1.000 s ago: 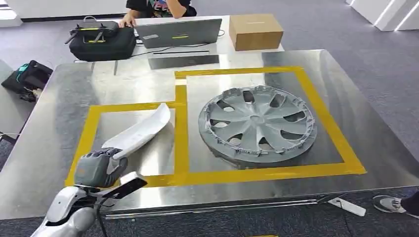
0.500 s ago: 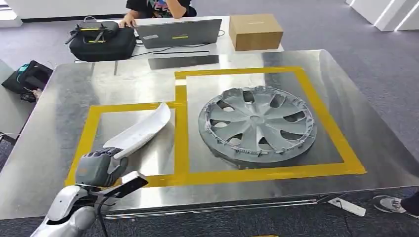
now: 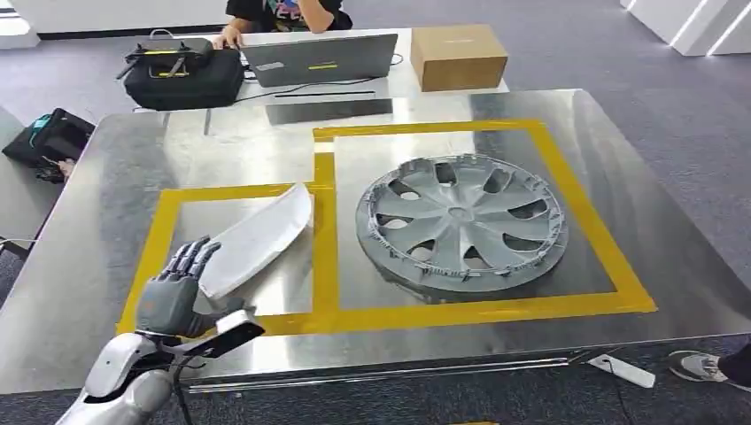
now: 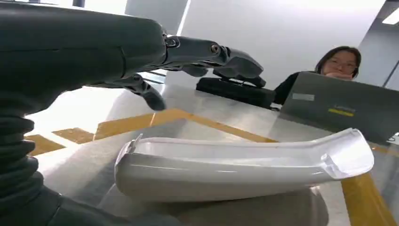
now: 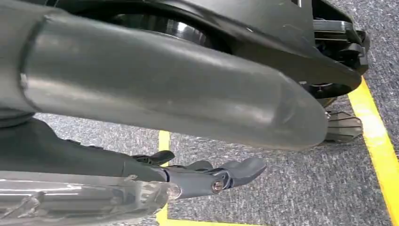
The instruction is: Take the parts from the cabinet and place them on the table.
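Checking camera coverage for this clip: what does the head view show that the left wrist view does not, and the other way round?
Head view alone: the grey wheel cover in the larger yellow-taped square, the cardboard box, and the white trim part's place inside the smaller taped square. Left wrist view alone: the trim part's hollow inner side and raised end lip, lying on the metal table under the spread fingers. Both share: the left robot hand open with nothing in it, the trim part, yellow tape, the black bag, the laptop and the person behind it.
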`<state>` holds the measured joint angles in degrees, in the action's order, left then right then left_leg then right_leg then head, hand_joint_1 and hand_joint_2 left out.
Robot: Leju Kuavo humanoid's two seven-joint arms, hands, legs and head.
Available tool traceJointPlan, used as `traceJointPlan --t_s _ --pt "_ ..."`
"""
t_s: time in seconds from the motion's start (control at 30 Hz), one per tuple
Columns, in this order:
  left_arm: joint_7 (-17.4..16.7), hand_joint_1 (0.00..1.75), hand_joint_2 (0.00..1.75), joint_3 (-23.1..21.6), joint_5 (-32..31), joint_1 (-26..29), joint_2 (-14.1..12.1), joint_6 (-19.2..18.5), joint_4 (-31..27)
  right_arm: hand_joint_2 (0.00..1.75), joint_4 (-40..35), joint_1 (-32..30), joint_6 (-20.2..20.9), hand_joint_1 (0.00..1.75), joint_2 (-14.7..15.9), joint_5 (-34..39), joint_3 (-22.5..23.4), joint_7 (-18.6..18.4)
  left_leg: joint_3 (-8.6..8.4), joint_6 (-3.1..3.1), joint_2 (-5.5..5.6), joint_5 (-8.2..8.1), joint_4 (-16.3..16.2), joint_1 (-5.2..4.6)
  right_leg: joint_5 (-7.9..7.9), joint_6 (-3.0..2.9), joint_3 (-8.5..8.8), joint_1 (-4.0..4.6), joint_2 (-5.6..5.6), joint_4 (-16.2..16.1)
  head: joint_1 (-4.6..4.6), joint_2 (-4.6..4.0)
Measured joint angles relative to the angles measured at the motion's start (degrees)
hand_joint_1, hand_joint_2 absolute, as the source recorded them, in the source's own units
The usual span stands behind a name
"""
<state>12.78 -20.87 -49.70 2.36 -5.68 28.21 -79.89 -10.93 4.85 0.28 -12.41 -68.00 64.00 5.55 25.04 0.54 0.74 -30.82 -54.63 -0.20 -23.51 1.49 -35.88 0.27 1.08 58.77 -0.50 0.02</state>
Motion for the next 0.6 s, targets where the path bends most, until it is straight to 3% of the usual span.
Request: traceJointPlan --t_s 0.2,0.23,0.33,0.43,0.53,0.6 --pt "1.0 0.00 1.75 0.0 0.4 0.1 0.3 1.4 0.0 0.00 0.0 0.0 0.0 0.00 0.0 -0.1 0.0 0.0 0.00 0.00 0.00 0.00 0.0 0.00 0.00 0.00 0.00 -0.01 0.00 0.0 -0.02 0.00" --pt "1.0 0.00 0.00 0.0 0.5 0.1 0.4 1.5 0.0 0.00 0.0 0.0 0.0 0.00 0.0 -0.1 0.0 0.0 0.00 0.00 0.00 0.00 0.0 0.00 0.00 0.00 0.00 -0.01 0.00 0.0 0.00 0.00" --pt "2.8 0.00 0.00 0.1 2.5 0.1 0.5 2.6 -0.1 0.00 0.0 0.0 0.0 0.00 0.0 -0.1 0.0 0.0 0.00 0.00 0.00 0.00 0.0 0.00 0.00 0.00 0.00 -0.01 0.00 0.0 0.00 0.00" --pt "8.2 0.00 0.00 0.1 8.8 0.6 1.0 3.2 -1.0 0.00 0.0 0.0 -0.1 0.00 0.0 -0.1 0.0 0.0 0.00 0.00 0.00 0.00 0.0 0.00 0.00 0.00 0.00 -0.01 0.00 0.0 0.00 0.00" --pt "15.2 0.00 0.00 0.1 17.8 1.4 1.4 0.2 -3.2 0.00 0.0 0.0 -0.1 0.00 0.0 -0.2 0.0 0.0 0.00 0.00 0.00 0.00 0.0 0.00 0.00 0.00 0.01 -0.01 -0.01 0.0 -0.02 0.00" --pt "19.8 0.00 0.00 0.1 24.0 2.2 1.5 -3.9 -5.7 0.00 0.0 0.0 0.0 0.00 0.0 -0.3 0.0 0.1 0.00 0.00 0.00 0.00 0.0 0.00 0.00 0.00 0.00 -0.01 0.01 0.0 0.00 0.00"
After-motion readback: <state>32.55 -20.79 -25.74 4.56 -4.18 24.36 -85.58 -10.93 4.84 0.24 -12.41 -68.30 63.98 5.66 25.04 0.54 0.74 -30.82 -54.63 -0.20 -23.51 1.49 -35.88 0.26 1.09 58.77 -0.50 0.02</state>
